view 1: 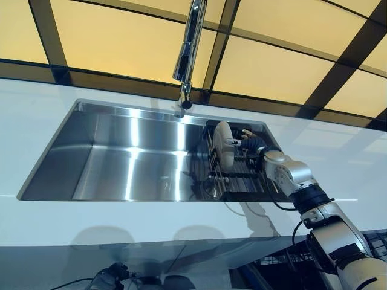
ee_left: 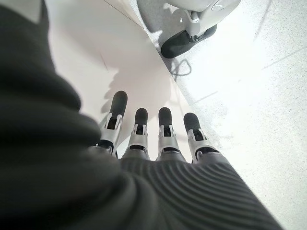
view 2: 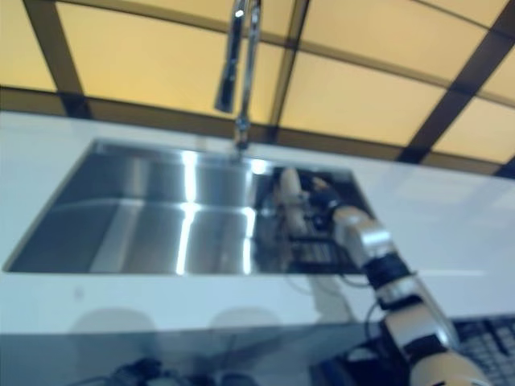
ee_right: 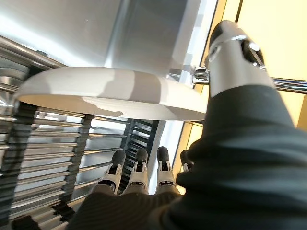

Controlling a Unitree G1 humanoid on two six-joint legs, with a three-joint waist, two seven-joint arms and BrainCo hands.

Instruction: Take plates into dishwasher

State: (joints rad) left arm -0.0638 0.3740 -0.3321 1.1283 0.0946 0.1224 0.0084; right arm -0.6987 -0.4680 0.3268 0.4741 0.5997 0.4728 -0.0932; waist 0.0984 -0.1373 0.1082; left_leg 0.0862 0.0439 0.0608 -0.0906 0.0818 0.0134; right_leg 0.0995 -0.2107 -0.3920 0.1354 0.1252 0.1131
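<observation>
From the head cameras I see a stainless steel sink (view 1: 121, 157) sunk into a white worktop (view 1: 338, 151), with a chrome faucet (view 1: 187, 48) hanging over its back edge and yellow wall panels (view 1: 121, 36) with dark frames behind. At the sink's right end sits a dark wire dish rack (view 1: 242, 181), and a white plate (view 1: 224, 145) stands on edge in it, upright between the bars.

My right hand (view 1: 251, 144) is reaching into the rack just beside the plate, on the side away from the open basin. In the right wrist view the plate's rim (ee_right: 110, 93) spans the picture above the rack's slats (ee_right: 48, 139); my fingers (ee_right: 139, 165) are straight and spread beneath it, the thumb (ee_right: 235, 52) raised on the plate's other side near a chrome rail. The hand is apart, not closed on the plate, and I cannot tell whether any fingertip touches it.

The rack's bars and the sink's right wall crowd that hand closely.

My left hand (ee_left: 158, 139) shows in its own wrist view and at the bottom edge of the left eye view, fingers straight and loose, holding nothing, near a white panel edge above speckled floor (ee_left: 259, 96).
</observation>
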